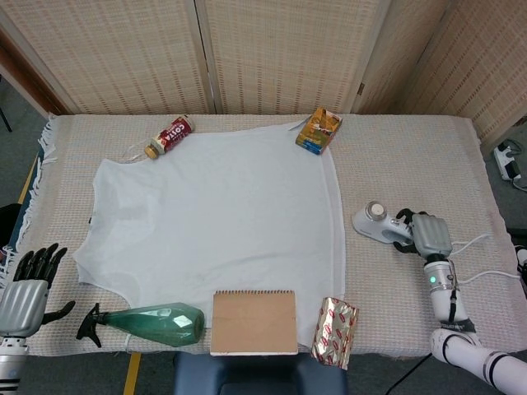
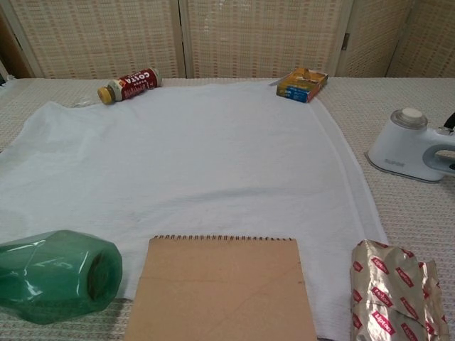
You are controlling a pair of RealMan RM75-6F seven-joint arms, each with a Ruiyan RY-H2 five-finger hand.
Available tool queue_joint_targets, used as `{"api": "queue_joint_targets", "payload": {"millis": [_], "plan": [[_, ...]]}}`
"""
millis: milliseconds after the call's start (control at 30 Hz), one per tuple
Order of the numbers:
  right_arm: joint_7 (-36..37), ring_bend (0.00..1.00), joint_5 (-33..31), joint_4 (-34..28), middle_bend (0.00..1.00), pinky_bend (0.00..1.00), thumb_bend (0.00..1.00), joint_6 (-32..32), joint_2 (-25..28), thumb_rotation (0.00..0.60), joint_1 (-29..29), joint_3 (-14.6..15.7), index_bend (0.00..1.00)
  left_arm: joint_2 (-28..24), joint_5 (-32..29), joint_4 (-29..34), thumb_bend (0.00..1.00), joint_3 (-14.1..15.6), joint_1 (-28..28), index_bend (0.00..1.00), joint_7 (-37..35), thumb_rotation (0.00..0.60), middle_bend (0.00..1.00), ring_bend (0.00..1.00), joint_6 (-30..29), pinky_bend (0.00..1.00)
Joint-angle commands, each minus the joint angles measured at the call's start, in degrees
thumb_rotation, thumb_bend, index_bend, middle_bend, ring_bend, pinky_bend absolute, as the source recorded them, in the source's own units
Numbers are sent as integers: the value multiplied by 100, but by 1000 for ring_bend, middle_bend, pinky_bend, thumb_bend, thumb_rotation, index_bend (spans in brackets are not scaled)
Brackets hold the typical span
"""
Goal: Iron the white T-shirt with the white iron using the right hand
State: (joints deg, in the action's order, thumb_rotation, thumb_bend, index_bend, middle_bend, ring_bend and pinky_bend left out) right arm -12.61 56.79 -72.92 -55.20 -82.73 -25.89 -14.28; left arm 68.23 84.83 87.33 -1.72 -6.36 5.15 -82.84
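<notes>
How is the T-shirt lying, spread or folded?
Spread. The T-shirt lies open and flat in one layer on the table, a sleeve showing at the left and the hem running straight down the right side.

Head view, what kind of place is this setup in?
Probably an indoor test or lab space, not a home laundry: a cloth-covered table fenced by woven folding screens, with the white T-shirt spread among assorted props and a power strip on the floor.
</notes>
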Motion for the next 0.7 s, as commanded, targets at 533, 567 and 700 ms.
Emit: {"api": "queue_joint_targets", "payload": {"millis": [533, 567, 700], "plan": [[422, 532, 232, 315, 616, 683, 744, 53, -291, 600, -100, 134, 546, 58, 20, -68, 214, 3, -85, 112, -91, 600, 79, 45, 142, 21], [515, 547, 315, 323, 626, 697, 775, 50, -294, 600, -92, 159, 558, 50, 43, -44, 214, -5, -128, 118, -99, 600, 86, 50, 184, 23], [1290, 616, 883, 64, 663, 757, 839, 43, -120, 600, -11, 275, 600, 25, 180, 57, 213, -85, -379, 138, -160, 600, 124, 79, 382, 38]]}}
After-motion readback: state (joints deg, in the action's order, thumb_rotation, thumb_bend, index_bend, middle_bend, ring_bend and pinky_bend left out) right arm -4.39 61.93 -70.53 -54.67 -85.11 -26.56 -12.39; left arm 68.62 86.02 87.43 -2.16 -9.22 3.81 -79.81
